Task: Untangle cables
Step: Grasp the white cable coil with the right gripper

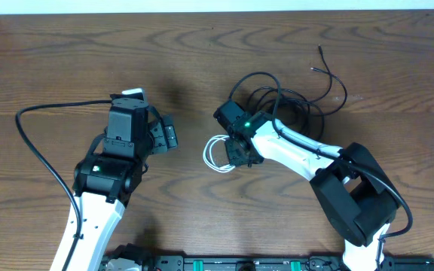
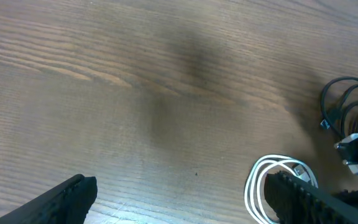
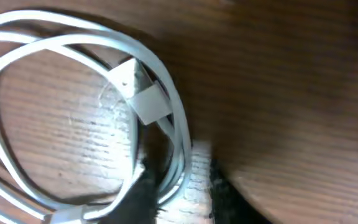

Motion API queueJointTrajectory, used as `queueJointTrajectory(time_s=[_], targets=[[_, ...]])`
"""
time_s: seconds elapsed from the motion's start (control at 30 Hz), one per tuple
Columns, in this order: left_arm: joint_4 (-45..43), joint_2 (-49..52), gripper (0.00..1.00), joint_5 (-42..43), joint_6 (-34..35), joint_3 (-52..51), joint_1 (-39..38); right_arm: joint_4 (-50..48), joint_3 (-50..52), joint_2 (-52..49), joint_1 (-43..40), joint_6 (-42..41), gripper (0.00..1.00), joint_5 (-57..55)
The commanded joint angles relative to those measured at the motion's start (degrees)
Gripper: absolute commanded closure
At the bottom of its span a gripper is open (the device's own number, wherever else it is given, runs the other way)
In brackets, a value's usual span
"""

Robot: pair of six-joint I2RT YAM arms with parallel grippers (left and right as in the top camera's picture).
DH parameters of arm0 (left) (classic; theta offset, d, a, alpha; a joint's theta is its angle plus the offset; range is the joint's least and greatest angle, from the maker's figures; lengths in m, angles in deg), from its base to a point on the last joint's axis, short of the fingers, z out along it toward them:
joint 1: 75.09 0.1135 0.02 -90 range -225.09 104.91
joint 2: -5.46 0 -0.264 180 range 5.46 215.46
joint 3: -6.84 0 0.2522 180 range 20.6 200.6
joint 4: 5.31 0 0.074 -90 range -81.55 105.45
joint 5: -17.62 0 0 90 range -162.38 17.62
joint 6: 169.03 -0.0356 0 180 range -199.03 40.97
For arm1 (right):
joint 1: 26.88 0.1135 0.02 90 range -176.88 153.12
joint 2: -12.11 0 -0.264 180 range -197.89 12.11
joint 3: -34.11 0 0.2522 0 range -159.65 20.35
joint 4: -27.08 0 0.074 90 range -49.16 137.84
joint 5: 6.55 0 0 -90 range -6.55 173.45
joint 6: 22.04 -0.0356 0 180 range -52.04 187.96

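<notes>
A white cable lies coiled on the wooden table near the middle. It also shows in the left wrist view and, close up with its plug, in the right wrist view. A tangle of thin black cables lies behind it and shows in the left wrist view. My right gripper is down at the coil's right edge. Its fingers are narrowly open and straddle the white strands, with a small gap beside them. My left gripper is wide open and empty, left of the coil.
A thick black wire loops from the left arm across the left of the table. Two loose black cable ends point toward the back right. The table's far edge runs along the top.
</notes>
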Motion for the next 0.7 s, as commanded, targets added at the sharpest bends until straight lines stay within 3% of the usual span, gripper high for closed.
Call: queueJointTrajectory(time_s=[0.0,0.07,0.2,0.4,0.67], targets=[[0.17,-0.04,0.08,-0.96,0.09,0.26,0.26,0.48,-0.63,-1.66,1.01,-0.68,0.89,-0.31],[0.17,-0.04,0.08,-0.96,0.09,0.26,0.26,0.48,-0.63,-1.66,0.85,-0.72,0.99,-0.28],[0.17,-0.04,0.08,-0.96,0.09,0.26,0.26,1.51,-1.18,-1.66,0.26,-0.48,0.99,-0.33],[0.17,-0.04,0.08,-0.96,0.09,0.26,0.26,8.83,-3.23,-1.66,-0.48,7.45,0.99,-3.43],[0.17,-0.04,0.07,-0.96,0.09,0.26,0.26,18.34,-2.86,-1.66,-2.29,7.5,0.99,-5.44]])
